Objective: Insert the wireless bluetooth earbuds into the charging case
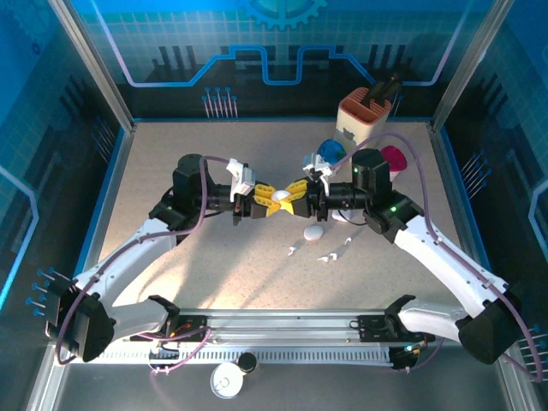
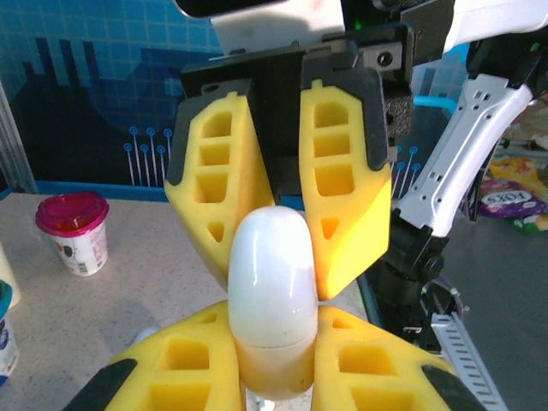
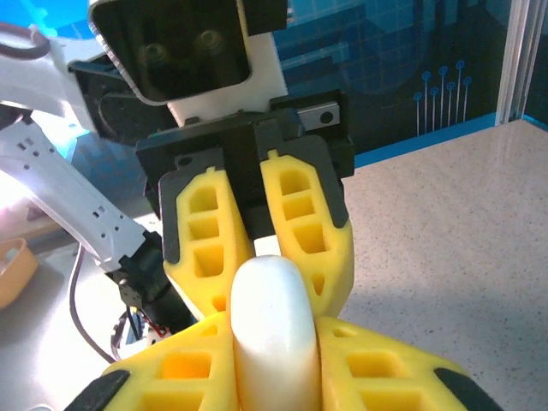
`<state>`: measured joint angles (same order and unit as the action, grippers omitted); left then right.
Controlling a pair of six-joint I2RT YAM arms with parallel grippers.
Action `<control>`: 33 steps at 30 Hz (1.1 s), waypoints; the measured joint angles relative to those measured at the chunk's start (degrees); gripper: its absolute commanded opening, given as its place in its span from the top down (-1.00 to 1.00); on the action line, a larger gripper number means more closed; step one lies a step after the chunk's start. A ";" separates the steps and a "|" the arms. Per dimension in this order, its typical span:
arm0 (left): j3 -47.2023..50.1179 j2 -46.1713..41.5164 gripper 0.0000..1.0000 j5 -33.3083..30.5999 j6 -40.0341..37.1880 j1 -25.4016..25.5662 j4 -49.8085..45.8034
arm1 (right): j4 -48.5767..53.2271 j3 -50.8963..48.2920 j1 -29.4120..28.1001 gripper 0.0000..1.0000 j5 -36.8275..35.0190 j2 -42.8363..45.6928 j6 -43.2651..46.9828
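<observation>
earbuds (image 1: 292,249) strewn mid-table (tiny), left tabletop (image 1: 154,141) free

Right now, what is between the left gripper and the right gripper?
The white charging case spans the gap, the left gripper clamped on one end and the right gripper closed around the other; both wrist views show it clearest.

From my station I see a speckled beige worktop (image 1: 154,145), boxed in by blue circuit-patterned walls (image 1: 171,34) on aluminium posts (image 1: 92,60), with bright light pooling front-left.
</observation>
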<state>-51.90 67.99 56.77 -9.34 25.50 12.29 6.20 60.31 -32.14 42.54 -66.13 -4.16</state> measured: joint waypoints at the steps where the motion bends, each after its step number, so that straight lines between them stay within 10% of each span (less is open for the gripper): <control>1: -0.20 0.11 0.61 0.44 0.42 -0.13 -0.04 | 0.33 0.22 0.02 0.92 -0.02 0.11 0.39; 4: -0.74 0.66 0.28 0.96 1.75 -0.13 0.07 | 0.37 0.42 0.04 0.97 -0.13 0.26 0.63; 26: -1.09 1.97 0.29 1.11 7.96 0.17 3.89 | -4.96 -0.46 -0.07 1.00 -0.22 0.98 -1.62; 30: -1.09 2.01 0.65 1.38 8.74 0.20 4.52 | -5.01 -0.46 -0.04 1.00 -0.59 0.96 -1.66; 33: -1.09 2.05 0.91 1.60 8.81 0.17 4.59 | -5.22 -0.46 0.07 0.58 -0.81 0.96 -1.99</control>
<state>-52.99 70.04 58.37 -0.54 25.67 16.88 0.97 59.86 -32.08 41.74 -65.17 -6.15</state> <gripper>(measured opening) 0.118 0.112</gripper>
